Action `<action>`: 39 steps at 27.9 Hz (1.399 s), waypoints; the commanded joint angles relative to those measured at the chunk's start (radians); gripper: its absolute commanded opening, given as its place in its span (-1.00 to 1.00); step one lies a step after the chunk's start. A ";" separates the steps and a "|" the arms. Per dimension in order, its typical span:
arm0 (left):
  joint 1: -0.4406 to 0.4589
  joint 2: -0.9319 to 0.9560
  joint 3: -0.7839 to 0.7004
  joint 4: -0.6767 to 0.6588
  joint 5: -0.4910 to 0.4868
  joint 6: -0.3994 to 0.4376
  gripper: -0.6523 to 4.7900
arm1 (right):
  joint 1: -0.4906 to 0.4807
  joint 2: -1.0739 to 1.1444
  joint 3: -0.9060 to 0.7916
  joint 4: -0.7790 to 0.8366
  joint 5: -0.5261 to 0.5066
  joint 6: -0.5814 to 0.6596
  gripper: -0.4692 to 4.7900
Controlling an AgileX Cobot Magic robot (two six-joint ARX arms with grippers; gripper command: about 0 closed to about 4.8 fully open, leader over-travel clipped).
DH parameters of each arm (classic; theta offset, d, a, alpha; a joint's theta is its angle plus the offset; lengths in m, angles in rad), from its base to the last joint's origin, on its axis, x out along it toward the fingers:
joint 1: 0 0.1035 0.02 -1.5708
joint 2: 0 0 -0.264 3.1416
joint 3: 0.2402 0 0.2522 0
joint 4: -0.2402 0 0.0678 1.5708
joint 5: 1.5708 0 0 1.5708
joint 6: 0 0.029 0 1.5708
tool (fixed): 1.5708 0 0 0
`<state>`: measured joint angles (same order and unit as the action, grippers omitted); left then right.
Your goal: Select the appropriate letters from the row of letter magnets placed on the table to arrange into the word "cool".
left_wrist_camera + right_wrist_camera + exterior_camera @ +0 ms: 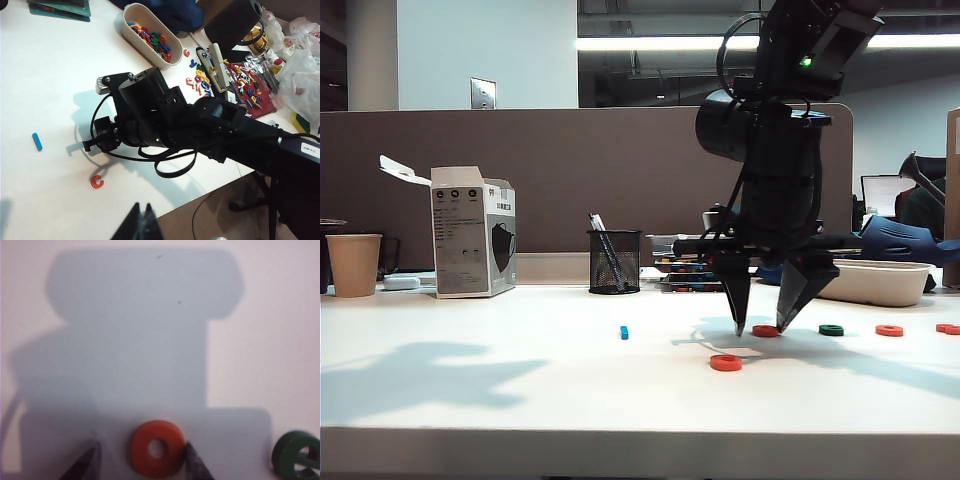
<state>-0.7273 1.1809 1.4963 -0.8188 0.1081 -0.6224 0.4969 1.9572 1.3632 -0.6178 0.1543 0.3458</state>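
My right gripper [761,329] points straight down onto the white table [520,400] and stands open around an orange ring [766,331]. In the right wrist view that ring [157,448] touches one finger [196,465], with a gap to the other one. A gapped orange C [726,362] [97,182] lies in front of it, and a light-blue bar [624,332] [37,141] further left. To the right, the row continues with a dark green ring [831,330] [296,455] and two more orange pieces [889,330]. My left gripper [142,209] hovers shut near the table's edge, holding nothing.
A white tray [880,282] [131,29] of spare letters stands behind the row. A mesh pen cup [614,262], a white carton [472,232] and a paper cup [353,264] line the brown partition. A stapler [217,62] and loose letters lie by the tray.
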 commanded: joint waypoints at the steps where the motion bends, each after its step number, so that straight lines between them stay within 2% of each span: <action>1: 0.000 -0.003 0.003 0.013 0.000 0.002 -0.77 | 0.002 0.008 -0.008 -0.039 0.004 -0.002 0.00; 31: 0.000 -0.003 0.003 0.013 0.000 0.002 -0.77 | 0.002 0.008 -0.008 -0.033 0.005 -0.002 -0.08; 34: 0.000 -0.003 0.003 0.013 0.000 0.002 -0.77 | 0.002 0.008 -0.008 -0.034 0.004 -0.002 -0.27; 39: 0.000 -0.003 0.003 0.013 0.000 0.002 -0.77 | 0.002 0.008 -0.008 -0.034 0.005 -0.002 -0.28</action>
<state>-0.7273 1.1809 1.4963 -0.8188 0.1081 -0.6224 0.4988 1.9572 1.3632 -0.6186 0.1551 0.3454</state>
